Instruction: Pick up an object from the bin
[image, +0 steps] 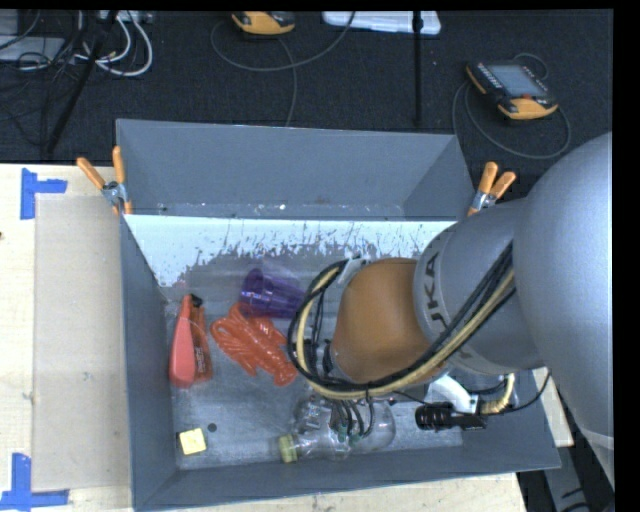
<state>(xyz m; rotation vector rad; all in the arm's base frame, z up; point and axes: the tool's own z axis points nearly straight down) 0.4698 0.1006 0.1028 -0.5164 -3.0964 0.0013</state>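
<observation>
The arm (530, 290) is reaching into the grey metal bin (145, 380) from 3 o'clock, and its orange wrist cover (375, 320) is hanging over the floor just right of centre, with black and yellow cables (305, 345) looping around it. Below that cover, toward 6 o'clock, the gripper (338, 422) is pointing down at the near side of the floor. The cover and cables are hiding most of it, so it cannot be told whether the claw is spread or pressed together, nor whether it is pinching anything. Directly under it a clear plastic bottle (310, 440) is lying on its side at about 6 o'clock, close to the near wall, with its yellowish cap pointing toward 9 o'clock. The gripper is sitting over the bottle's middle, though whether the two are touching cannot be made out. The other things are lying apart from it. An orange ribbed piece (255, 345) is resting just left of the cables at about 9 o'clock, and a purple cup (268, 290) is lying tipped over beside it at about 11 o'clock. A red bottle (187, 350) is lying against the foot of the left wall at 9 o'clock, and a small yellow block (190, 441) is sitting alone at about 8 o'clock.
</observation>
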